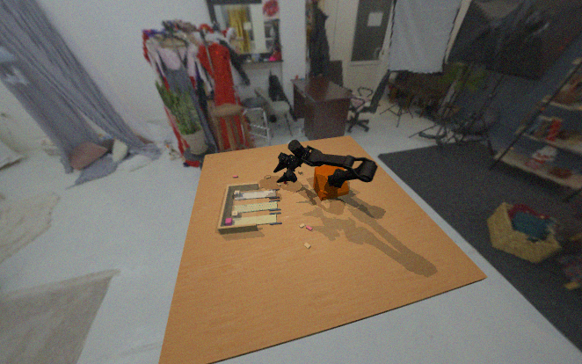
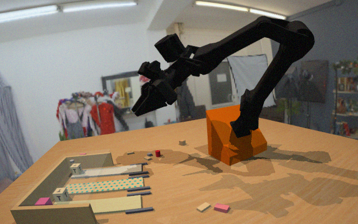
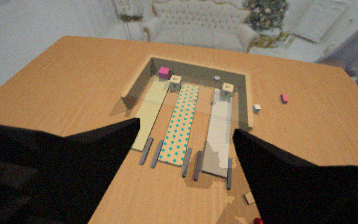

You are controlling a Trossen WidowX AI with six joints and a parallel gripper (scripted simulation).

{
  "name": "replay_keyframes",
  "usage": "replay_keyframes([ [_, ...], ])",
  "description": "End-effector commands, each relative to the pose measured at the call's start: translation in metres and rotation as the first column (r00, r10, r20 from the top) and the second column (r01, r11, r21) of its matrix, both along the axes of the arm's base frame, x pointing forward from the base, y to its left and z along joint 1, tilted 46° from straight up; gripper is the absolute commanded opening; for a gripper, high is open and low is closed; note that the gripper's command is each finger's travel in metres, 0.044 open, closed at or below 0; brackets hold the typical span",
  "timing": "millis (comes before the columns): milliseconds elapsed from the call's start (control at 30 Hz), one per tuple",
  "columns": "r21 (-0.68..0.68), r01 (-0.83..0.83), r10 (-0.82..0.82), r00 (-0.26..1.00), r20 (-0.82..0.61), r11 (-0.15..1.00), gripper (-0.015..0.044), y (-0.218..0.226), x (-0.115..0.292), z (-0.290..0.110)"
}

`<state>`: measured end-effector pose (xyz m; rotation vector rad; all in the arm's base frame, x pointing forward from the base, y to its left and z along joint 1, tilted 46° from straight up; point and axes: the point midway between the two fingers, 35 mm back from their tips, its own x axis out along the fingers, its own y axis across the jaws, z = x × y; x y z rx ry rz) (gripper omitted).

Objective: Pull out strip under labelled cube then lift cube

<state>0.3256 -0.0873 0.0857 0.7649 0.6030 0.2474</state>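
hovering above the table (image 2: 258, 200), the claw (image 2: 143, 107) is spread and holds nothing; three strips lie in the tray (image 2: 46, 178)

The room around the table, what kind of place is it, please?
Probably a photo or costume studio, though I cannot be sure. A rack of colourful costumes stands by the white wall, a pale backdrop sheet hangs beyond the wooden table, and cluttered storage shelves line one side.
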Motion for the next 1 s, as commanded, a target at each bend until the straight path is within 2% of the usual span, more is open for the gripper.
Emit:
replay_keyframes([
  [0,0.003,-0.011,0.011,1.0,0.008,1.0,0.04,0.001,-0.002,-0.001],
  [200,0.003,-0.011,0.011,1.0,0.008,1.0,0.04,0.001,-0.002,-0.001],
  [267,0.005,-0.019,0.019,1.0,-0.015,1.0,0.0347,0.0,0.002,-0.004],
  [467,0.028,-0.108,0.112,0.97,-0.217,0.994,0.019,-0.008,0.033,-0.039],
  [700,0.09,-0.253,0.266,0.857,-0.442,0.963,0.0006,-0.003,0.053,-0.084],
  [967,0.238,-0.43,0.477,0.622,-0.621,0.871,0.0,0.016,0.052,-0.13],
])
